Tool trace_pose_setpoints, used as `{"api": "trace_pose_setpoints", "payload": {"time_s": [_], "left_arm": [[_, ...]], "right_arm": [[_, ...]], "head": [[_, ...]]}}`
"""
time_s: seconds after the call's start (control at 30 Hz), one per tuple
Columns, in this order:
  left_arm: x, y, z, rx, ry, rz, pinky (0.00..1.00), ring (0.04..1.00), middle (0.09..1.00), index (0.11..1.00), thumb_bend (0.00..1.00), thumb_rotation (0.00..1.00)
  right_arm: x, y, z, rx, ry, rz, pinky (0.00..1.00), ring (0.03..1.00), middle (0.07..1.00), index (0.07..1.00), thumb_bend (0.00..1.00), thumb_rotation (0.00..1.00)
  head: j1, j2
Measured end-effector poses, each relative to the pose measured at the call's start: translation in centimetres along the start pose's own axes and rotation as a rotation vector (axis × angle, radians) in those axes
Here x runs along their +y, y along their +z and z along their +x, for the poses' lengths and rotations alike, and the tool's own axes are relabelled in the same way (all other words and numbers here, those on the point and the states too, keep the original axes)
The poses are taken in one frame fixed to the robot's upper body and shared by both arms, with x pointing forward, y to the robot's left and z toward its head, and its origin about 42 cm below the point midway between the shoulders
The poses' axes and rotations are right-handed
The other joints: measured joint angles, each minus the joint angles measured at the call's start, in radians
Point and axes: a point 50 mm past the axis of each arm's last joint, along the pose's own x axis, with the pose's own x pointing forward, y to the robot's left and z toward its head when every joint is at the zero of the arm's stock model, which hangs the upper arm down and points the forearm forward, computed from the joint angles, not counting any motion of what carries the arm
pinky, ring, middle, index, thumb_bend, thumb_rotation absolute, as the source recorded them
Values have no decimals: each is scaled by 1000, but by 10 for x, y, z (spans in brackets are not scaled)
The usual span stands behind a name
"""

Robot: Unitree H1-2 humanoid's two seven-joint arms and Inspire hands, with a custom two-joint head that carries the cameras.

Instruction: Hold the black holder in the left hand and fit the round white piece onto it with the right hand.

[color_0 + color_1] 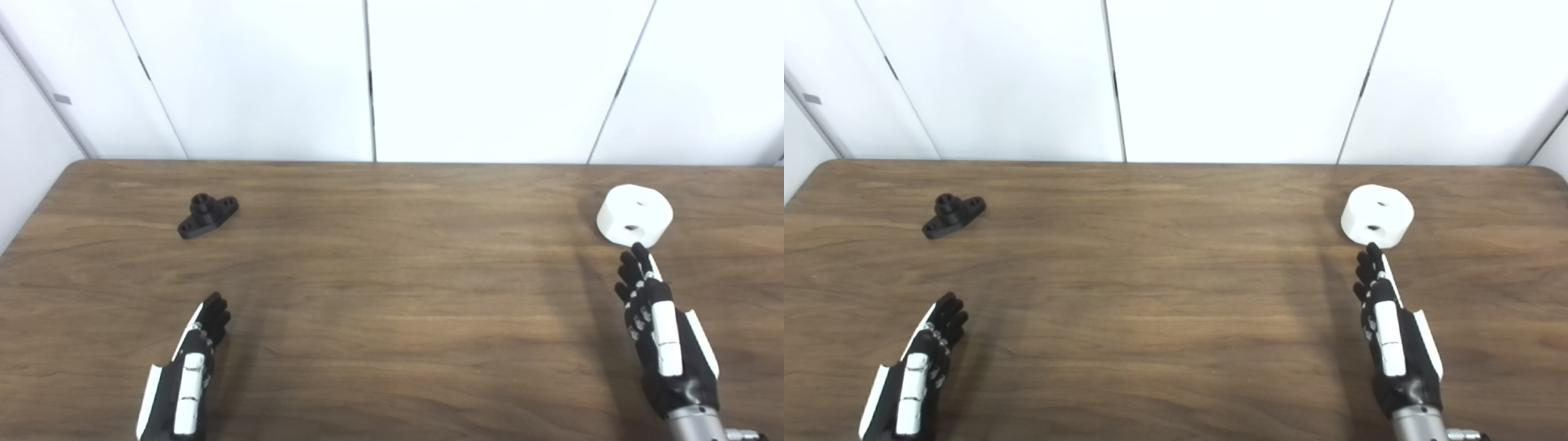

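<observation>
From the left eye view I see the wooden table running up to a wall of white panels. I take the black holder as my landmark: it lies flat on the tabletop toward the far left, a small raised collar at its middle and a lug with a hole at either end, set on a slant. Nothing touches it. My left hand sits well nearer to me than the holder and almost straight below it in the picture, edge-on to the table, fingers stretched forward and together, holding nothing. Far to the right of the holder, across a long bare stretch of wood, the round white piece stands on the table, one hole in its top face and one in its side wall facing me. My right hand is just on the near side of that piece, fingers straight and pointing at it, empty; the fingertips reach its lower edge, but I cannot tell whether they touch it.

From the right eye view the holder lies nearer the left border, and the same layout holds. The left hand is again below it, flat-fingered and empty. The white piece lies far right of the holder, with the right hand extended up to its near edge, gripping nothing.
</observation>
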Motion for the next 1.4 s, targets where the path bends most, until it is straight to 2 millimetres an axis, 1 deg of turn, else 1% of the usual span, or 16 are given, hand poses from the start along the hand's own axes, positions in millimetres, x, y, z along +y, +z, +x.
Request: {"api": "trace_pose_setpoints", "payload": {"time_s": [0.2, 0.33, 0.57, 0.63, 0.67, 0.7, 0.83, 0.9, 0.97, 1.1, 1.13, 1.17, 1.2, 1.23, 1.4], "left_arm": [[0, 0, 0, 1, 0, 0, 975, 953, 953, 952, 491, 956], [-1, 0, 0, 1, 0, 0, 967, 953, 954, 951, 478, 933], [-3, 0, 0, 1, 11, 15, 944, 946, 944, 938, 465, 911], [-4, 0, 0, 1, 12, 23, 946, 950, 945, 937, 457, 903], [-4, 0, 0, 2, 12, 26, 946, 951, 944, 936, 455, 896], [-5, 0, 0, 1, 12, 26, 950, 953, 945, 937, 445, 882], [-9, -1, 0, -6, 1, 27, 946, 951, 946, 933, 461, 866], [-11, -1, 0, -9, -5, 27, 950, 950, 947, 935, 465, 852], [-13, -2, 0, -13, -9, 29, 946, 943, 942, 929, 485, 830], [-15, -5, -1, -29, -5, 47, 918, 926, 927, 913, 517, 812], [-16, -5, -1, -31, -6, 53, 913, 925, 927, 913, 523, 815], [-16, -5, -1, -32, -6, 57, 909, 928, 927, 913, 531, 812], [-17, -6, -1, -36, -8, 66, 908, 929, 928, 912, 533, 810], [-18, -6, -1, -41, -9, 70, 901, 925, 922, 907, 535, 806], [-20, -8, -2, -47, -11, 79, 907, 930, 919, 902, 555, 795]], "right_arm": [[0, 0, 0, 0, 0, 0, 1000, 1000, 992, 994, 533, 1000], [0, 0, 0, 0, 0, 2, 1000, 1000, 995, 996, 541, 1000], [-3, 0, -1, 1, -5, -3, 1000, 1000, 989, 991, 560, 1000], [-5, 0, -1, 2, -8, -4, 1000, 1000, 992, 997, 549, 1000], [-5, -1, -1, 4, -9, -4, 1000, 1000, 993, 999, 544, 1000], [-6, -1, -1, 6, -10, -5, 1000, 1000, 995, 1000, 537, 1000], [-7, -3, -1, 13, -12, -2, 1000, 1000, 1000, 1000, 539, 1000], [-8, -7, -1, 25, -13, 1, 1000, 1000, 1000, 1000, 549, 1000], [-9, -13, -2, 43, -13, 3, 1000, 1000, 1000, 1000, 540, 1000], [-10, -17, -2, 35, -6, 2, 1000, 1000, 1000, 1000, 508, 1000], [-10, -18, -2, 30, -2, 3, 1000, 1000, 1000, 1000, 511, 1000], [-10, -19, -2, 27, 1, 3, 1000, 1000, 1000, 1000, 517, 1000], [-11, -20, -2, 23, 3, 3, 1000, 1000, 1000, 1000, 519, 1000], [-12, -23, -3, 17, 6, 1, 1000, 1000, 1000, 1000, 522, 1000], [-13, -27, -3, -3, 14, -9, 1000, 1000, 1000, 1000, 539, 1000]], "head": [[0, 5], [12, 2], [67, -5], [100, -21], [118, -38], [127, -47], [149, -69], [170, -86], [170, -86], [205, -124], [206, -126], [209, -136], [209, -137], [212, -147], [222, -160]]}}
